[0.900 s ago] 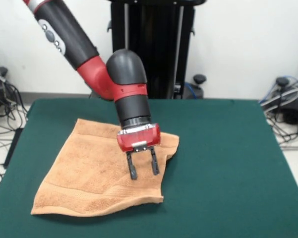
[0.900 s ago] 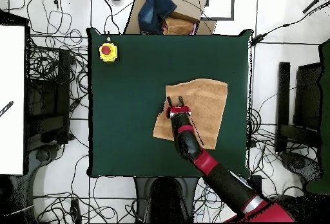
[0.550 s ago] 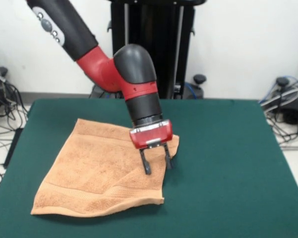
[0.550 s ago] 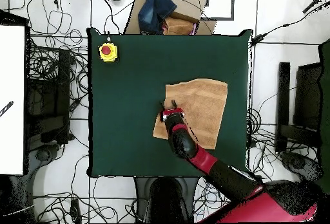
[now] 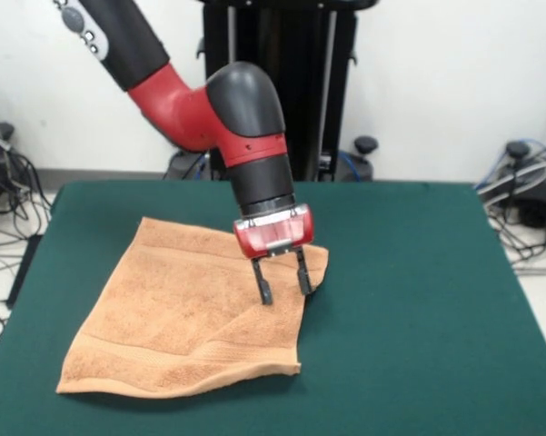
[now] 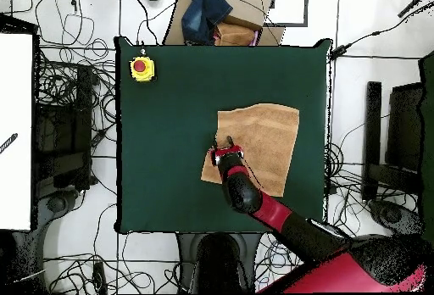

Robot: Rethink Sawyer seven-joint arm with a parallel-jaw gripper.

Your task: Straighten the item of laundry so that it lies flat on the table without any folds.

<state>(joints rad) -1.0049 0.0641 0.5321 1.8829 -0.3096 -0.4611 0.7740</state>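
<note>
I have the towel [image 5: 186, 313] lying on the table [image 5: 409, 300], left of centre in the front view, spread over most of its area but not square. Its edge at 3 o'clock is indented and folded in on itself just below the far corner, with the tucked cloth making a ridge that runs down toward the 5 o'clock corner. The woven band runs along the near edge, which lifts slightly off the green top. In the overhead view the towel [image 6: 263, 143] sits right of the table's middle, well apart from the yellow box with the red button [image 6: 141, 68] at 10 o'clock.

I judge it soft, light and limp: terry with some grip, so it should drag rather than slide, and it will drape wherever I lift it. I would take a pinch of the tucked edge at 3 o'clock and draw it outward.

My gripper [image 5: 284, 278] hangs right over that fold, jaws spread moderately apart and holding nothing; I cannot tell whether the tips touch the cloth. Cables crowd the floor all round.
</note>
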